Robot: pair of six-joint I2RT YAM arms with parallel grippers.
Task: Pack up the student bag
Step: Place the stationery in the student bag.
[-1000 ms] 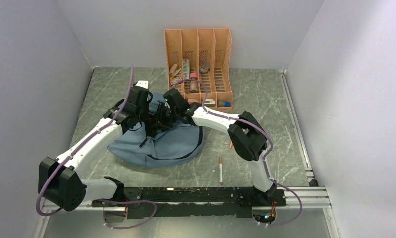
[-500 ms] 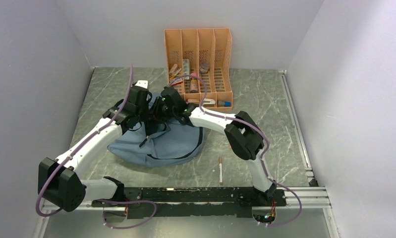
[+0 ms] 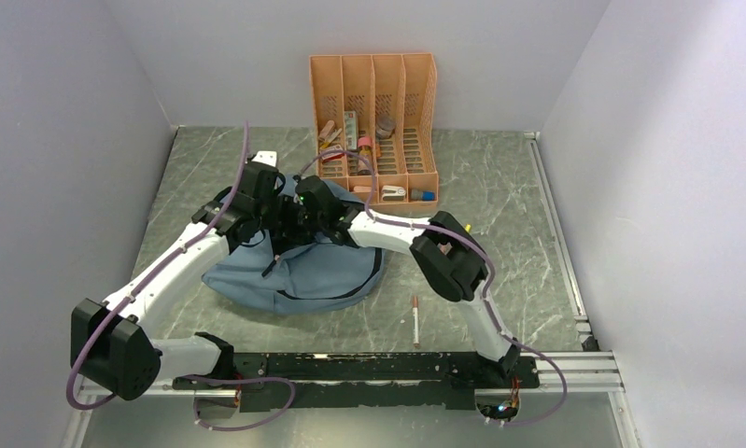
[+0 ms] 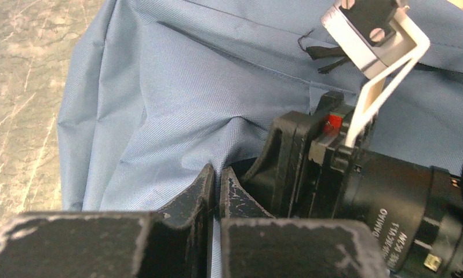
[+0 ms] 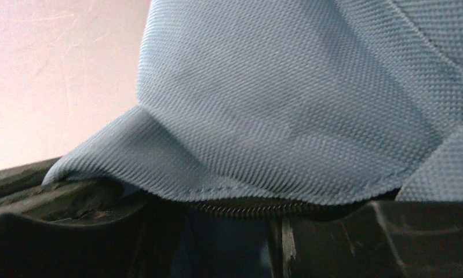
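Left claw point(image 4: 216, 176): mine, pinched tight on the bag point(image 3: 322, 275).
Right claw point(image 5: 232, 231): mine, at the bag's zip edge; about half open; I cannot tell whether it is moving.

Top view: the left arm point(image 3: 191, 261) and right arm point(image 3: 397, 229) cross over the student bag point(image 3: 299, 275) and hide its far end. The small items in the orange file organizer point(image 3: 373, 89) are too small to name, and so is the thin stick point(image 3: 415, 319) on the counter point(image 3: 499, 187). Left wrist view: the left tool point(image 4: 215, 179) is cut off at the bottom edge, and whether fabric sits between its closed tips cannot be told. Right wrist view: the right tool point(image 5: 229, 237) is only dark, blurred shapes under the bag's zip edge
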